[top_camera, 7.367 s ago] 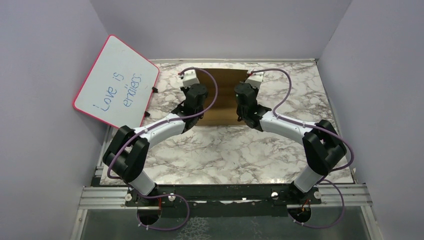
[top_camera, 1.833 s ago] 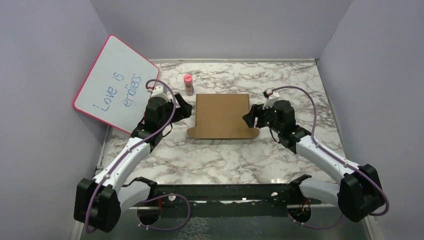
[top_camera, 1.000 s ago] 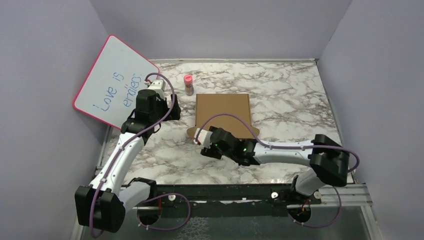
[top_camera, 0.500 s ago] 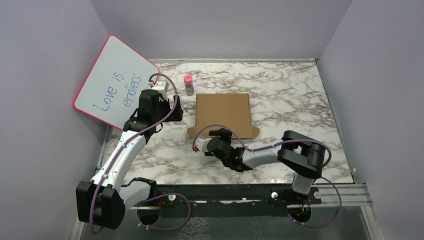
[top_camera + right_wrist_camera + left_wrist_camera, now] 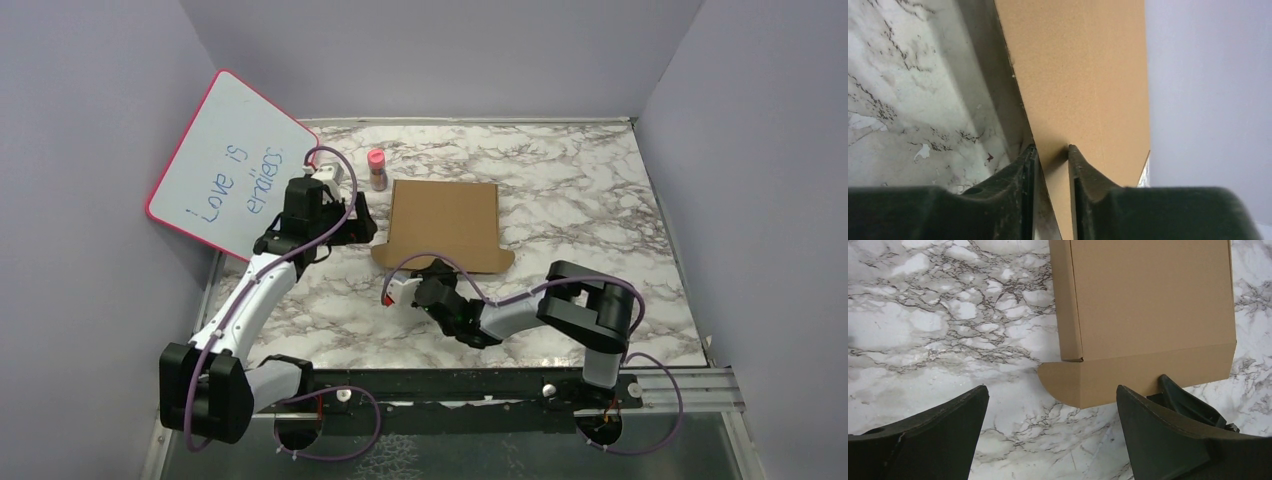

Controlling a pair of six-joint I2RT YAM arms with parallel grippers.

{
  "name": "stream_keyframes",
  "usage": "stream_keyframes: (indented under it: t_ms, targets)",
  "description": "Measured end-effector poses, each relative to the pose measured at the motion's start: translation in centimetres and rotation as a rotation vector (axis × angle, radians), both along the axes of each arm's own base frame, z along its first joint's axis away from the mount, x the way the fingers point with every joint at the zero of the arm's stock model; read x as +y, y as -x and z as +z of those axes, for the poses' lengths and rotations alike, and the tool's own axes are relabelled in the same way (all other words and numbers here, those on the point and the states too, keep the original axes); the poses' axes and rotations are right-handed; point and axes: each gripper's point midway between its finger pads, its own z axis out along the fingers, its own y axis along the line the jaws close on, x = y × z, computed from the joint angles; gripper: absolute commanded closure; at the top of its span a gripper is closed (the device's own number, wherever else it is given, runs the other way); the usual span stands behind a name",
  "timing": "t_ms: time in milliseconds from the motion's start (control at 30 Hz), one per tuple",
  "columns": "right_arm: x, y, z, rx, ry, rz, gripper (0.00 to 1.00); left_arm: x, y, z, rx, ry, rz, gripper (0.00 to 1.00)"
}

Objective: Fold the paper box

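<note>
Paper box near flap now pinched, right pincer closing

top: high, behind arms, whole bench | left wrist: looks down, near | right wrist: very close, probably same paper box edge

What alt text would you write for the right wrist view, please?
Close-up of the right gripper with its two dark fingers either side of the edge of the brown paper box; whether they pinch it is unclear. The marble table lies left, a lilac wall right.
</note>
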Motion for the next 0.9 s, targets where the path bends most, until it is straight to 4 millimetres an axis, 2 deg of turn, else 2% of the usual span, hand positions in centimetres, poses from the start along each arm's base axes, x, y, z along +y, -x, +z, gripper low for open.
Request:
stream_keyframes:
  t_ms: [200,300,467,700,900]
  targets:
    - [0.2,0.1,2.6,-0.010,-0.054,0.010,0.98,-0.5,-0.3,0.2,0.008,0.052,0.011,0.01]
    - [0.2,0.3,3.8,-0.002,-0.078,0.022,0.99,-0.4,-0.8,0.8,-0.002,0.096,0.032,0.01]
    - [0.0,0.8,4.2,0.034,-0.076,0.040,0.99,-0.9,-1.8,0.9,0.010,0.188,0.051,0.01]
    - [-0.1,1.3,4.2,0.067,-0.069,0.054,0.99,-2.5,-2.9,-1.2,0.104,0.309,0.049,0.01]
    - [0.0,1.5,5.9,0.063,-0.122,0.061,0.99,-3.4,-2.6,-3.3,0.184,0.378,0.058,0.01]
